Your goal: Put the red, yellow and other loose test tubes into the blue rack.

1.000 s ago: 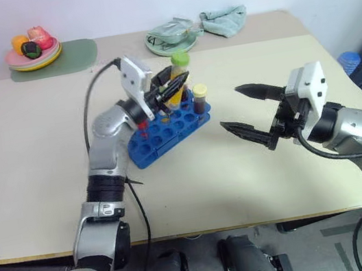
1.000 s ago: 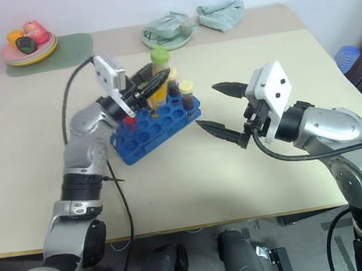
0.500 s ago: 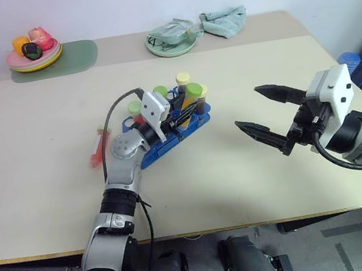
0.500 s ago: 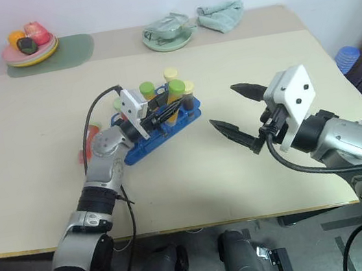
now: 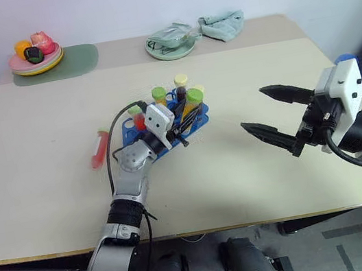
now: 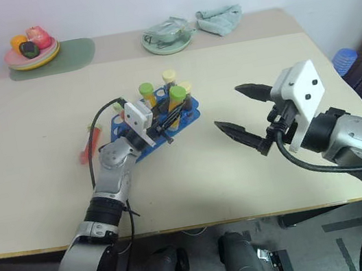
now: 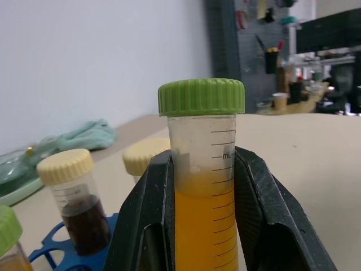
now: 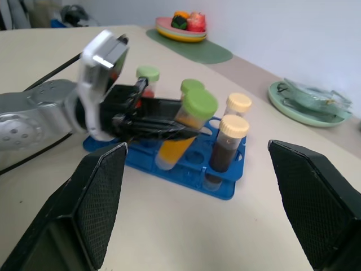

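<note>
The blue rack (image 5: 163, 126) stands mid-table with several capped tubes upright in it. My left gripper (image 5: 184, 115) is shut on a yellow test tube with a green cap (image 7: 202, 220), black fingers (image 7: 148, 214) pressing both its sides. The tube (image 8: 181, 138) leans over the rack (image 8: 223, 183), its lower end at the front row; I cannot tell if it sits in a hole. A red test tube (image 5: 98, 149) lies loose on the table, left of the rack. My right gripper (image 5: 251, 108) hovers open and empty to the right of the rack.
At the back left a plate of toy fruit (image 5: 36, 57) sits on a green mat (image 5: 81, 55). A green dish (image 5: 170, 44) and a teal cloth (image 5: 222, 23) lie at the back centre. A blue object (image 5: 345, 59) is off the table's right edge.
My left gripper has come down with the yellow tube from above the rack to rack level. The right gripper stays open and has barely moved. The camera view has shifted.
</note>
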